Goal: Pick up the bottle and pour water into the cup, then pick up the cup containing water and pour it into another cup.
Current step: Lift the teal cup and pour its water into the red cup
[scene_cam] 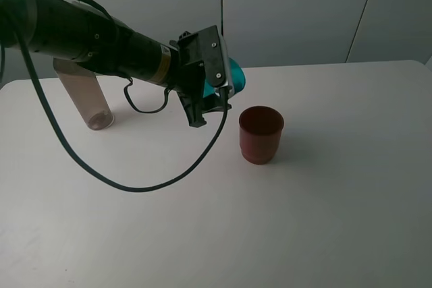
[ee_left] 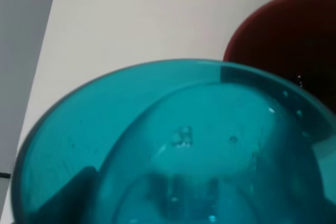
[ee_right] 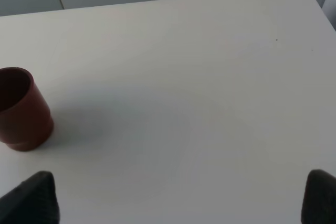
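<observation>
My left gripper [scene_cam: 225, 91] is shut on the teal cup [scene_cam: 237, 76] and holds it tilted in the air, just up and left of the dark red cup [scene_cam: 260, 134]. In the left wrist view the teal cup [ee_left: 173, 150] fills the picture, with droplets inside it, and the red cup's [ee_left: 291, 35] open mouth lies just beyond its rim. The red cup stands upright on the white table [scene_cam: 324, 200]. The brownish bottle [scene_cam: 86, 96] stands at the far left, partly behind my left arm. My right gripper [ee_right: 176, 203] is open and empty, well to the side of the red cup [ee_right: 21, 111].
A black cable [scene_cam: 135, 183] hangs from the left arm in a loop low over the table. A grey panelled wall [scene_cam: 304, 11] runs along the table's back edge. The right arm does not show in the exterior view.
</observation>
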